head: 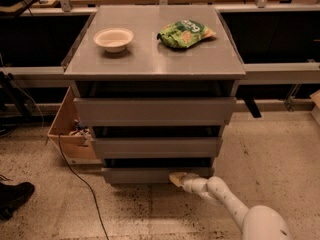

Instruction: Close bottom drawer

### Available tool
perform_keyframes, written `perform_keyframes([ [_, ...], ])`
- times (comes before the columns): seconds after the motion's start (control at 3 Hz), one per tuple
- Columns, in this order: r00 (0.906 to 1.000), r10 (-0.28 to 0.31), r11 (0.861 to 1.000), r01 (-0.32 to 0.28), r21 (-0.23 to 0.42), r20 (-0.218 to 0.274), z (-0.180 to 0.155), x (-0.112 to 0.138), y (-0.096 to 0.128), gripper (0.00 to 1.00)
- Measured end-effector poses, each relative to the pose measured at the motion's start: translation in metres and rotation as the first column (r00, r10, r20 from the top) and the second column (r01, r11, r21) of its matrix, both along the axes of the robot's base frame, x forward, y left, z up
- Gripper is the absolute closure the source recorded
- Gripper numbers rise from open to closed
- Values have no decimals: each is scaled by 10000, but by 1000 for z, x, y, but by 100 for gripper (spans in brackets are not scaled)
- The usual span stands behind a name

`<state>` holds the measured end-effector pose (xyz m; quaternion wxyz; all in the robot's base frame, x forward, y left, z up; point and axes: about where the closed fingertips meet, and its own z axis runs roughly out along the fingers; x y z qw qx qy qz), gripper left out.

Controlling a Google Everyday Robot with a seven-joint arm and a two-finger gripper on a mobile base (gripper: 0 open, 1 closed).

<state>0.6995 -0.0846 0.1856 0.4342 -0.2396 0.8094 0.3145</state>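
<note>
The bottom drawer (145, 174) is the lowest and narrowest of three grey drawers in the cabinet. Its plain flat front stands only a little out from the cabinet, with a thin dark gap above it. My gripper (176, 178) is at the end of the white arm that reaches in from the lower right. Its tan tip is pressed against the right part of the bottom drawer's front.
The mid-sized drawer (156, 147) and the widest top drawer (155, 111) stand above. A white bowl (113, 38) and a green snack bag (184, 33) lie on the cabinet top (150, 59). A cardboard box (68, 134) and a black cable (82, 181) are at the left. A dark shoe (12, 196) is at the far left.
</note>
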Motion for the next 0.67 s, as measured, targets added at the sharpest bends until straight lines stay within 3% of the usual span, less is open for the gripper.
perform_keyframes([
  [0.33,9995,-242,9993,236,284,202,5,24,23,100],
  [0.67,9994,-241,9992,233,337,231,7,25,27,100],
])
